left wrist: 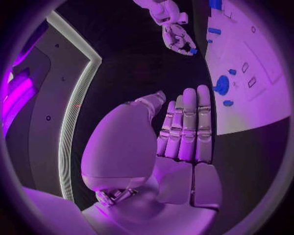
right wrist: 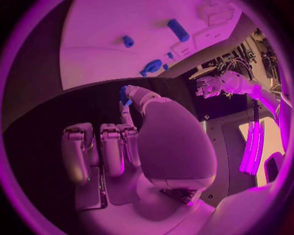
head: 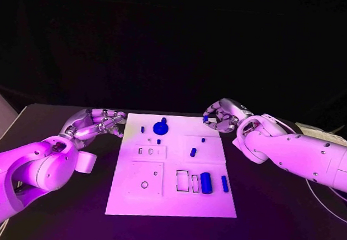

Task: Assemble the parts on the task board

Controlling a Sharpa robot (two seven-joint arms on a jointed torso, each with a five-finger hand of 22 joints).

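Right hand [head: 221,116] hovers just past the far right corner of the task board [head: 170,206], pinching a small blue part [right wrist: 124,94] at its fingertips; that light pinch could let the part twist or drop onto the table [head: 278,229]. Left hand [head: 99,122] waits beside the board's far left corner, fingers apart, holding nothing. Its wrist view shows straight fingers [left wrist: 187,128], which the head view leaves unclear.

matt task board [head: 167,198], glossy parts [head: 206,182]
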